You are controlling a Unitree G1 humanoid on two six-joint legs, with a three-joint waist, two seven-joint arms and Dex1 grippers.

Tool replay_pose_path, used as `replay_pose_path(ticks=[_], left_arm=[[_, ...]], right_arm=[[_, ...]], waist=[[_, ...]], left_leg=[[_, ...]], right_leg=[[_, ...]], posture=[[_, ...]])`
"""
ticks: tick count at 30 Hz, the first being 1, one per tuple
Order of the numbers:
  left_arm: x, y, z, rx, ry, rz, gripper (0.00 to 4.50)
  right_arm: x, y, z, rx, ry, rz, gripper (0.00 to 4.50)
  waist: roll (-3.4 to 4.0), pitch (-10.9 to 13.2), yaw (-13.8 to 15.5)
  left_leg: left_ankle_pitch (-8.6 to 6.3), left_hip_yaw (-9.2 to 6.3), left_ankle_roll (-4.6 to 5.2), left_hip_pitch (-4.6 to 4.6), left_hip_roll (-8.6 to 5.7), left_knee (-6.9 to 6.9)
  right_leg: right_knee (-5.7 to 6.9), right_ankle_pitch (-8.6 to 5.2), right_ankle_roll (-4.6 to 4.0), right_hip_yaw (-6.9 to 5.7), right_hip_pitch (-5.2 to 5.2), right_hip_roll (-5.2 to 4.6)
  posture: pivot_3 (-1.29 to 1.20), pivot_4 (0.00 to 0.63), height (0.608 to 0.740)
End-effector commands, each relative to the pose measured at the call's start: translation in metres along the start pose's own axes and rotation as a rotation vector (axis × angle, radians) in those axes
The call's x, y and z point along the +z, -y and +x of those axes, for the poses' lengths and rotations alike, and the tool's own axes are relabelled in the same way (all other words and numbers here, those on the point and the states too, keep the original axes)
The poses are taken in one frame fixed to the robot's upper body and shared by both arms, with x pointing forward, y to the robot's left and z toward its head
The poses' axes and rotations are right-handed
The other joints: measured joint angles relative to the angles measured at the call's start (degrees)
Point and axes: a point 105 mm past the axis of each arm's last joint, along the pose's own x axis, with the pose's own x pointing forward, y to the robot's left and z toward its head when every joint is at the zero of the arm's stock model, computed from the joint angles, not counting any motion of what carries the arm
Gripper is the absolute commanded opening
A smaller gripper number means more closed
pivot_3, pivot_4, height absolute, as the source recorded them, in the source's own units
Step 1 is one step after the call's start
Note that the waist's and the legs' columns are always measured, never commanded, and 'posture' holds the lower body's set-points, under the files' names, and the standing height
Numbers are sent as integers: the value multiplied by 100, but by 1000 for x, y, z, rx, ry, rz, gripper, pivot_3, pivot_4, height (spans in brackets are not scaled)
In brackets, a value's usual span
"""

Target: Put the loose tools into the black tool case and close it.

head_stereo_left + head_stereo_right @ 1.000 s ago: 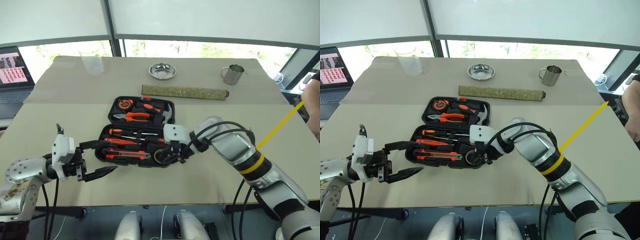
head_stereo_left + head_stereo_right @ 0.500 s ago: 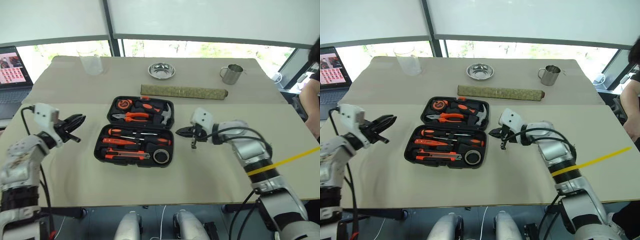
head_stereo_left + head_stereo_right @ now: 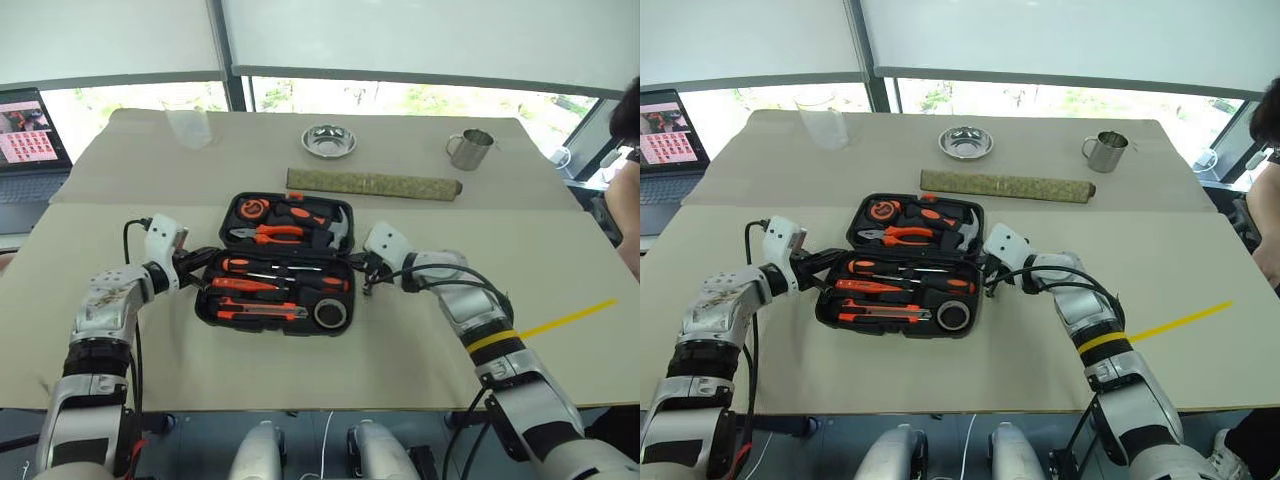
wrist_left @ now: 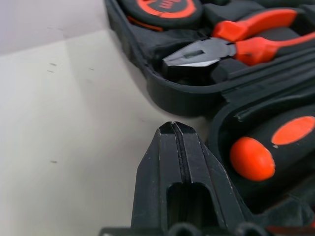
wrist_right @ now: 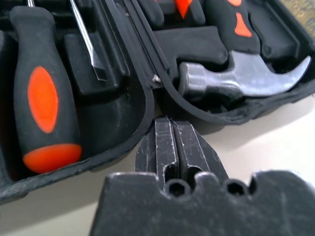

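With tools seated, black tool case [image 3: 275, 275] lies open mid-desk; left gripper [image 3: 193, 266] at its nine o'clock, right gripper [image 3: 364, 270] at three, jaws shut, empty. Your uneven lift could jam the lid.

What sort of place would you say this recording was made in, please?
Probably an office or lab set up for robot trials: a big table covered in beige sheets by a row of windows, with a laptop at the side.
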Motion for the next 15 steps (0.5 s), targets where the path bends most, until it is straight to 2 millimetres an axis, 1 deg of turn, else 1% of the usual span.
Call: replay_pose_path(ticks=[1,4,8,10,13,15], left_arm=[[4,48,14,-235,25,29,23],[3,59,18,-253,32,40,23],[-3,88,25,-322,34,22,23],[-6,99,27,-339,26,16,23],[-9,105,30,-339,25,13,23],[-9,107,31,-345,23,17,23]], right_arm=[[18,-4,-11,28,64,-13,0],[12,-4,-21,10,42,0,0],[-4,-3,-44,-30,-2,31,0],[-10,-3,-53,-45,-25,42,0],[-16,-6,-64,-49,-48,66,0],[-18,-10,-68,-42,-54,75,0]], waist=[[0,0,18],[0,0,66],[0,0,93],[0,0,101],[0,0,104],[0,0,92]], left_leg=[[0,0,0,-5,0,0],[0,-1,1,-9,-2,1],[-1,-2,1,-9,-3,11],[-1,-4,2,-9,-6,12],[-2,-5,4,-10,-6,30],[-2,-8,4,-10,-5,40]], right_leg=[[0,2,4,0,0,-1],[-3,4,6,0,0,-3],[-10,3,7,-1,1,-2],[-10,3,8,0,5,-5],[-14,3,10,1,6,-4],[-11,3,10,0,8,-2]], posture=[[0,150,740],[0,150,740],[0,150,740],[0,150,740],[0,150,740],[0,150,740]])
